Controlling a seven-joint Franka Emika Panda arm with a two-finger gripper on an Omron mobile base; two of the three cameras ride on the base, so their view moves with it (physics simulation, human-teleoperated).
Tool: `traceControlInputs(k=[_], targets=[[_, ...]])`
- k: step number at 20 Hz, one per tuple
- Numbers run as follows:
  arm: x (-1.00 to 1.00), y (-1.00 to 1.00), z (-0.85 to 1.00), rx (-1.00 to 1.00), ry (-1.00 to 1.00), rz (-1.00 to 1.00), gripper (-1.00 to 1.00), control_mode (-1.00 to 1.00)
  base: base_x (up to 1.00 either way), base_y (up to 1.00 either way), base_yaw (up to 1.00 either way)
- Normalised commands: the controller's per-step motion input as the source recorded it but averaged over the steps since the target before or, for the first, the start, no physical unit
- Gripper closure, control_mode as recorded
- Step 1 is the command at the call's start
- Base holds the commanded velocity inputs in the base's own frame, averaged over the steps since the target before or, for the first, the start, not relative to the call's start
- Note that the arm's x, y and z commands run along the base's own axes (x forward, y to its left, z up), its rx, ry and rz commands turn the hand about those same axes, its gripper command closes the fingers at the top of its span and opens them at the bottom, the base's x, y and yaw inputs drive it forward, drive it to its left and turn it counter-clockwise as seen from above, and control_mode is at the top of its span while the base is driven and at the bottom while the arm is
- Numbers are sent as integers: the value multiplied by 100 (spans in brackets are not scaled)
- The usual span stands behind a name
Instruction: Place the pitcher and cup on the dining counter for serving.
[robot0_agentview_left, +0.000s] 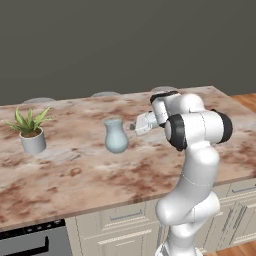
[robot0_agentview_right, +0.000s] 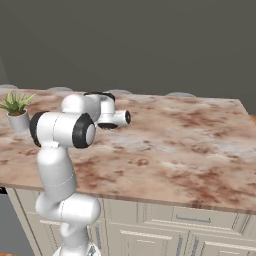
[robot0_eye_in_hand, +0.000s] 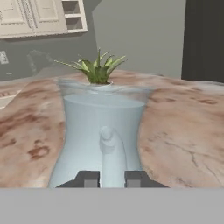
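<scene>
two dark fingertips (robot0_eye_in_hand: 89, 178) at the bottom edge of the hand view, gripper (robot0_eye_in_hand: 112, 178) narrowed to a slim gap straddling the pale handle of the pitcher (robot0_eye_in_hand: 103, 131); looks pinched on that handle, though actual contact can't be confirmed. pitcher body fills the centre of that frame, glossy blue-grey, flared rim just below a spray of green leaves from the potted plant (robot0_eye_in_hand: 97, 69) behind it. cream wall cabinets (robot0_eye_in_hand: 39, 16) at upper left.

in the left base view, pitcher (robot0_agentview_left: 116, 135) upright at frame centre on the dining counter (robot0_agentview_left: 75, 175), marbled reddish-brown and cream. gripper (robot0_agentview_left: 134, 126) just right of the pitcher's neck, reaching in level from the white arm (robot0_agentview_left: 192, 150) at right. potted plant (robot0_agentview_left: 31, 131) in a small grey pot at centre left, well apart from the pitcher.

in the right base view, arm (robot0_agentview_right: 62, 135) at left, potted plant (robot0_agentview_right: 17, 111) at the left edge, dining counter (robot0_agentview_right: 190, 145) stretching right.
</scene>
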Motion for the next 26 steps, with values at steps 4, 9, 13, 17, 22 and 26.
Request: traceControlInputs(k=[4, 9, 13, 17, 22, 26], targets=[[0, 0, 0, 0, 0, 0, -100, -100, 0, 0, 0], [-25, -7, 0, 0, 0, 0, -100, -100, 0, 0, 0], [-59, -10, 7, 0, -3, 0, -100, -100, 0, 0, 0], [-63, -18, 29, 0, -7, 0, -100, -100, 0, 0, 0], [-71, -34, 52, -1, -4, -3, -100, -100, 0, 0, 0], [-64, -36, 63, -4, 0, -9, -100, -100, 0, 0, 0]])
